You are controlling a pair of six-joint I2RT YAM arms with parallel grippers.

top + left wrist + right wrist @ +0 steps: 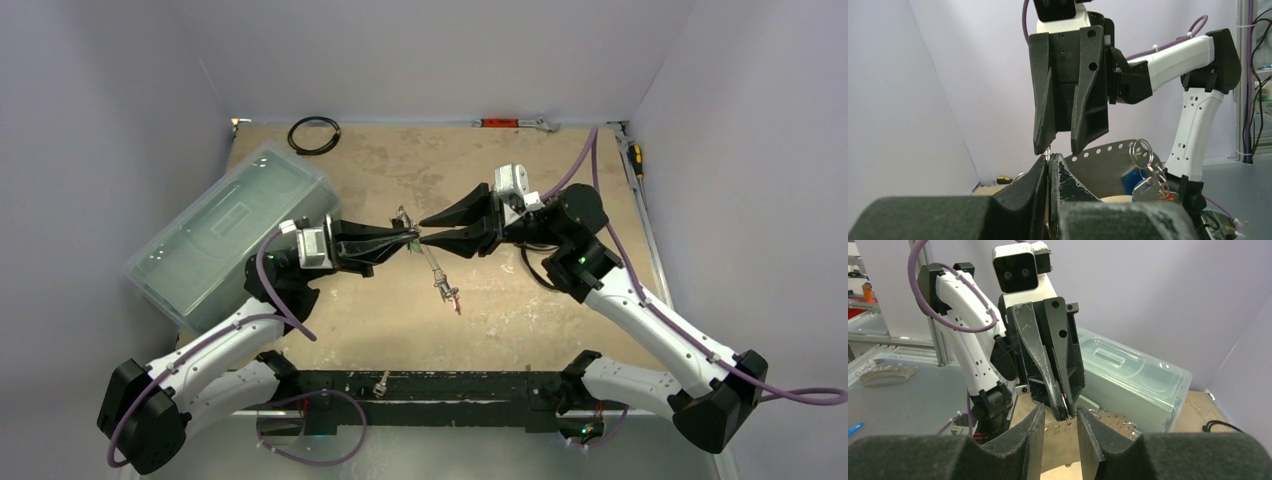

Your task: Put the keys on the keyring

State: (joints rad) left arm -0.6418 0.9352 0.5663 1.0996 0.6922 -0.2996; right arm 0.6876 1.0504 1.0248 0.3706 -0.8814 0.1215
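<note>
My left gripper [412,240] is shut on the thin silvery keyring [1048,154], whose wire sticks up between the closed fingertips. In the right wrist view the keyring [1066,409] shows edge-on in the left gripper [1060,402]. A bunch of keys [440,278] hangs down from the grip, with a red tag [457,300] lowest. In the left wrist view a blue-tagged key [1143,184] hangs on small rings to the right. My right gripper [428,229] faces the left one tip to tip. It is open, its fingertips [1040,415] either side of the keyring. It also shows in the left wrist view [1063,147].
A clear plastic box [230,235] lies just left of the left arm. A black coiled cable ring [313,135] is at the back left. A red-handled tool [510,123] lies along the back edge. A perforated grey metal strip [1108,150] hangs below the grippers.
</note>
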